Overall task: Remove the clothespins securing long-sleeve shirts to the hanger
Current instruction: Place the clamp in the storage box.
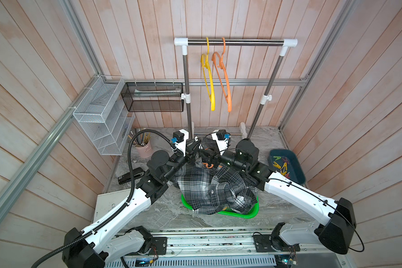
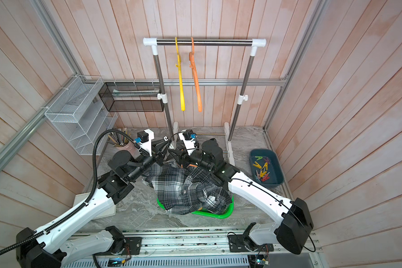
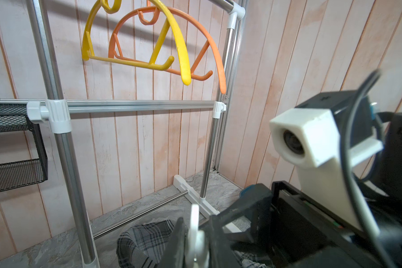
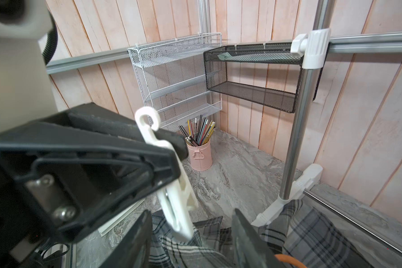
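A steel garment rack (image 1: 234, 42) stands at the back of your marble table (image 1: 163, 215). Beside it hang a black mesh basket (image 1: 153, 105) and a white wire shelf (image 1: 95, 111). A pink pencil cup (image 1: 144, 150) stands beneath the shelf, a black stapler (image 1: 130, 175) nearer you.

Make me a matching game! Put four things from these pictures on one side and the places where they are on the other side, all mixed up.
Things:
1. yellow hanger
2. coloured clothespins
3. grey plaid shirt
4. pencils

Places:
A. standing in the pink cup
B. hanging on the metal rail
C. lying in the blue tub
D. heaped over the green basket

Right pairs: 1-B, 2-C, 3-D, 4-A.
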You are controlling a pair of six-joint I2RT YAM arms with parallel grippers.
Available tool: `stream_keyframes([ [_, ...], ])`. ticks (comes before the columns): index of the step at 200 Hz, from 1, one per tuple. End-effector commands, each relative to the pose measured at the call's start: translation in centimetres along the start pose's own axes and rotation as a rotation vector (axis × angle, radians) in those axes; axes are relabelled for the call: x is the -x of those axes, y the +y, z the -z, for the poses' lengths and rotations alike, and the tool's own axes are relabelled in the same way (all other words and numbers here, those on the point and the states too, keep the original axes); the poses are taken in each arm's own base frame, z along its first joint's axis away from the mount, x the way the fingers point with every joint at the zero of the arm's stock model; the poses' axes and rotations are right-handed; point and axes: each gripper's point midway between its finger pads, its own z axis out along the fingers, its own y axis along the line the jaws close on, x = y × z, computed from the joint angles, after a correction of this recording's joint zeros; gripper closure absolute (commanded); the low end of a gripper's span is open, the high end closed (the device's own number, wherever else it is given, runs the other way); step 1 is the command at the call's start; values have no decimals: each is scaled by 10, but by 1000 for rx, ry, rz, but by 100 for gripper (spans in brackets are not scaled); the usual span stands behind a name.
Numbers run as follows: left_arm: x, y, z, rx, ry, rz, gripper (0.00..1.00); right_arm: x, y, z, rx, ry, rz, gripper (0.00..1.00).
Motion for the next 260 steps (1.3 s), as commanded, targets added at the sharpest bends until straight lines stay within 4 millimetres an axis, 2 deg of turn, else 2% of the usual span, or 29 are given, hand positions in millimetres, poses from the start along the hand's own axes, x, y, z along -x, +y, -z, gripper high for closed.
stream_keyframes([
  [1, 12, -2, -1, -2, -23, 10, 100, 22, 3, -8, 7, -62, 6, 50],
  [55, 12, -5, -1, -18, -24, 21, 100, 21, -3, -22, -6, -51, 15, 75],
  [91, 14, -4, -1, -16, -26, 31, 100, 20, -7, -23, -31, -50, 21, 100],
  [111, 17, 0, 1, 8, -36, 29, 100, 17, -11, -20, -53, -42, 13, 100],
  [116, 19, 2, 2, 22, -42, 27, 95, 17, -12, -20, -61, -42, 9, 100],
  [127, 23, 10, 4, 60, -56, 25, 70, 13, -17, -16, -90, -35, -2, 100],
  [139, 30, 19, 8, 99, -73, 23, 54, 7, -22, -11, -128, -25, -16, 100],
  [159, 43, 36, 19, 146, -110, 24, 18, -4, -31, 1, -185, -6, -51, 100],
  [168, 49, 46, 25, 172, -132, 30, 14, -8, -36, 8, -217, 0, -73, 100],
  [192, 60, 70, 44, 235, -196, 24, 8, -25, -56, 41, -330, 20, -157, 100],
  [204, 60, 81, 51, 266, -196, 22, 8, -34, -74, 65, -411, 26, -214, 100],
  [214, 57, 88, 54, 284, -185, 21, 8, -48, -94, 89, -498, 50, -270, 100],
  [260, 35, 109, 66, 343, -125, 31, 8, -90, -198, 241, -942, 0, -546, 100],
])
